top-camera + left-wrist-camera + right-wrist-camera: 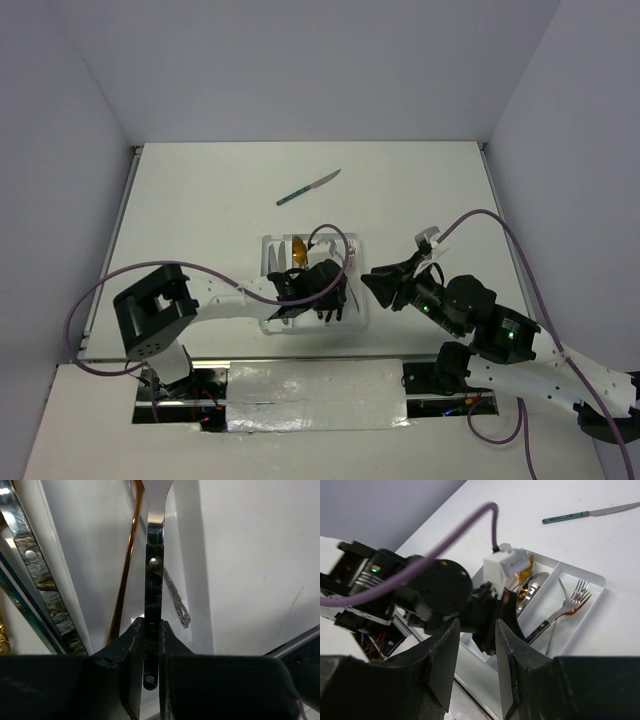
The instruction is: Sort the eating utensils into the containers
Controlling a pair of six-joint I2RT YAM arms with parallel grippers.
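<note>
The white tray [358, 240] lies in the middle of the table, with three long compartments. My left gripper [333, 300] is over its right compartment, shut on the black riveted handle of a silver fork [153, 580]; the fingertips [134, 635] sit low in the compartment. A copper fork [126, 575] and a thin silver utensil [176, 597] lie beside it. Mottled-handled utensils [42, 580] fill the neighbouring compartment. My right gripper [368, 280] is open and empty, just right of the tray. A teal-handled knife [308, 187] lies alone on the table beyond the tray.
In the right wrist view, the left arm's wrist [440, 587] and purple cable [470, 525] sit just ahead of my open right gripper [475, 627]. The tray [600, 582] holds forks [572, 600] and gold spoons [526, 575]. The knife [580, 514] lies beyond.
</note>
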